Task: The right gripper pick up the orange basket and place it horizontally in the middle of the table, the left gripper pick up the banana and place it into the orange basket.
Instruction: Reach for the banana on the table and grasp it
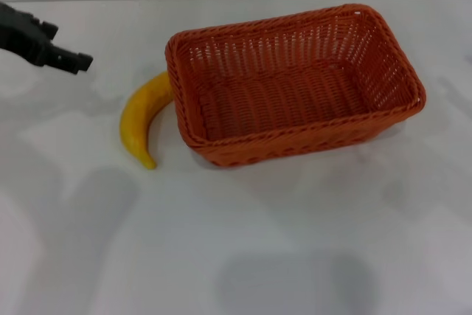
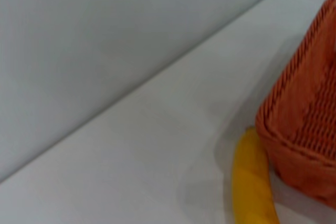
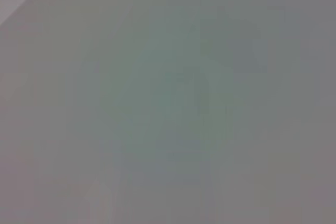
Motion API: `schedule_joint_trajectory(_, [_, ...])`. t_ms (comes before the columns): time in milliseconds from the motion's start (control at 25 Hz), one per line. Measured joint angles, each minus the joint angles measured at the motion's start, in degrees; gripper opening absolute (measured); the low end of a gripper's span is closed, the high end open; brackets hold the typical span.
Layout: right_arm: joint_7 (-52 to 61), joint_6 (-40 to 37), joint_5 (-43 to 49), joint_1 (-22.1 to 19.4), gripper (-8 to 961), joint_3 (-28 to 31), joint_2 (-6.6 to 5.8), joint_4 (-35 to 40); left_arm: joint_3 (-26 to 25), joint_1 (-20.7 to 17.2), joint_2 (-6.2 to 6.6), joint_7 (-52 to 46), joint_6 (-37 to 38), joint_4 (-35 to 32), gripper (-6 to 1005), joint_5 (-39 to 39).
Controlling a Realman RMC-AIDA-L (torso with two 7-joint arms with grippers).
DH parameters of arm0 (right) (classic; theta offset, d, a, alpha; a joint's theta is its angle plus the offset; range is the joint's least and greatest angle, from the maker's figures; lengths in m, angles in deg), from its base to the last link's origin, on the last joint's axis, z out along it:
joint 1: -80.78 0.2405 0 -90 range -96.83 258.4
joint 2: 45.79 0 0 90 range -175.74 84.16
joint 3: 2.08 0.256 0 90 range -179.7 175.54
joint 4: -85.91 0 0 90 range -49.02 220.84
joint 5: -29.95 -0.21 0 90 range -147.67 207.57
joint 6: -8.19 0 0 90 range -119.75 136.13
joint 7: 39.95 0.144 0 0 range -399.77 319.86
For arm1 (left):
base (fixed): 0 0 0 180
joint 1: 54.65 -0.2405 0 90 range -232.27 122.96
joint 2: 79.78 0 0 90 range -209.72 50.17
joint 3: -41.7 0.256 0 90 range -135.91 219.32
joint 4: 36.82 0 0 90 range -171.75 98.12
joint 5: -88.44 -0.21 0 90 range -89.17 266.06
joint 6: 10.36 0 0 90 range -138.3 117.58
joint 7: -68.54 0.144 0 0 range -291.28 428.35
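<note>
— Head view first?
— Orange wicker basket (image 1: 295,82) standing upright on the white surface (image 1: 243,241), a little right of middle and set slightly askew, long side running left to right; nothing lying inside it; woven floor bare.
— And the banana?
— Yellow banana (image 1: 144,117) flat on the surface just left of the basket's left short side; upper end touching or nearly touching that corner; body curving away and toward the near edge, ending in a tip pointed down-right; outside the basket, not in it.
— Any arm?
— Left gripper (image 1: 74,61) at the far left edge, hanging above the surface, well apart from the banana and up-left of it; black fingers pointing right toward the basket; spread or pressed together, cannot tell from this angle; holding nothing visible. Right gripper nowhere in sight here.
— Left wrist view?
— Corner of the orange basket (image 2: 304,129) with braided rim and openwork wall; banana (image 2: 252,182) lying right against the foot of that corner; bare white surface (image 2: 157,145) stretching off to a pale wall behind; own fingers not shown.
— Right wrist view?
— Only a flat grey-green blur; nothing to make out; no fingers visible, so no telling their state.
</note>
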Motion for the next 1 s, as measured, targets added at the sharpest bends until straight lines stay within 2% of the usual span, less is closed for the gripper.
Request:
schedule_joint_trajectory(240, [0.78,0.91,0.80,0.01,781,0.01,-0.07,0.01,0.00,0.45,-0.07,-1.09,0.00,-0.85,874,-2.90])
schedule_joint_trajectory(640, [0.52,2.01,2.17,0.09,780,-0.04,0.07,0.01,0.01,3.07,0.03,-6.97,-4.63,-7.70,873,-10.94])
schedule_joint_trajectory(1000, [0.51,2.07,2.32,0.41,780,-0.09,0.32,0.01,-0.03,3.85,0.00,-10.09,-8.69,-12.09,872,-12.15])
